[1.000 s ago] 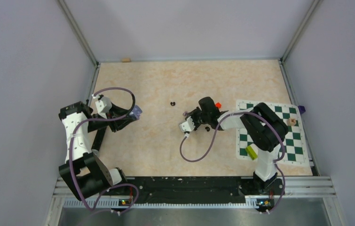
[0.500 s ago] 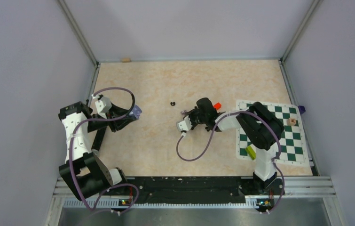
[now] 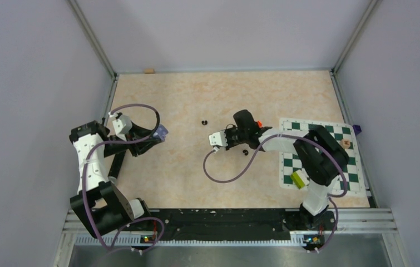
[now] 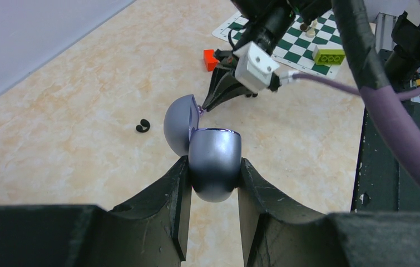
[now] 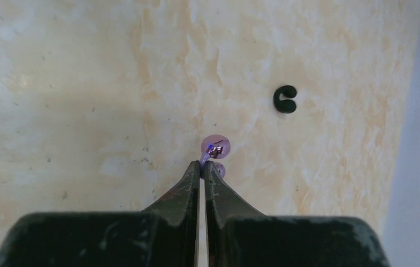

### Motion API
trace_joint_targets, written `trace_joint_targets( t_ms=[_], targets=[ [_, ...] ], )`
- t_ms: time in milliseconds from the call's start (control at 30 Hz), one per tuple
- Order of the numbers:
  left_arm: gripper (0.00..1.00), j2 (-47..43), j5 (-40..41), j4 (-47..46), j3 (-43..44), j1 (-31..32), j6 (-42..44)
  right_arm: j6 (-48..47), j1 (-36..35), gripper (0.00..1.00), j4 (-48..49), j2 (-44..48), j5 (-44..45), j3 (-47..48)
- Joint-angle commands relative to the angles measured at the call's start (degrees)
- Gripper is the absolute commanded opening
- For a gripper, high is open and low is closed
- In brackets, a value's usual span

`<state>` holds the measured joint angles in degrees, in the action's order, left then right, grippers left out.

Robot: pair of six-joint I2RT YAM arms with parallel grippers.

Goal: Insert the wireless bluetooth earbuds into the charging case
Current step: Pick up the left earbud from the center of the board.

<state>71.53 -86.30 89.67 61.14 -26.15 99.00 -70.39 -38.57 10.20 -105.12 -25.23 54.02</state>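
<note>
Marbled table (image 3: 196, 94): left gripper (image 4: 213, 173) clamps charging case (image 4: 214, 158), right gripper (image 5: 202, 166) pinches lilac earbud (image 5: 216, 146).

Tabletop (image 3: 185, 94): beige, marbled. Green-and-white chessboard mat (image 3: 354, 168) lies flat at the right side. Lime-green brick (image 3: 296, 178) sits on the mat's near-left corner. Small wooden piece (image 3: 345, 143) on the mat near its far-right edge. Red block (image 3: 258, 123) just off the mat's far-left corner. Wooden block (image 3: 149, 70) against the far rail.

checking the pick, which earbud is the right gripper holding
The lilac earbud, pinched by the right gripper; the black earbud lies free on the table.
</note>
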Motion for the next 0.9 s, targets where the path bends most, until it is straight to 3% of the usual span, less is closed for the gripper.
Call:
trace_joint_targets(
  t_ms=[0, 333, 633, 733, 867],
  targets=[
    [0.0, -2.18, -2.76, 1.26, -0.89, -0.11, 1.4, 13.01, -0.22, 0.0, -12.01, 9.32, -8.16, 5.49],
    [0.0, -1.93, -0.98, 1.23, 0.16, 4.59, 1.73, 32.08, 0.86, 0.0, -17.95, 23.85, -16.0, 6.07],
    [0.0, 3.37, 5.44, 0.89, 8.03, 15.14, -2.68, 43.47, 2.63, 0.01, -16.07, 34.81, -23.72, 4.2],
    [0.0, 4.75, 7.79, -5.87, 11.67, 18.36, -12.5, 48.55, 2.87, 0.01, -11.78, 37.0, -25.79, 2.94],
    [0.0, 1.8, 13.89, -27.64, 10.13, 24.82, -34.91, 55.25, 2.97, 0.02, -7.54, 37.75, -28.29, 2.99]
  ],
)
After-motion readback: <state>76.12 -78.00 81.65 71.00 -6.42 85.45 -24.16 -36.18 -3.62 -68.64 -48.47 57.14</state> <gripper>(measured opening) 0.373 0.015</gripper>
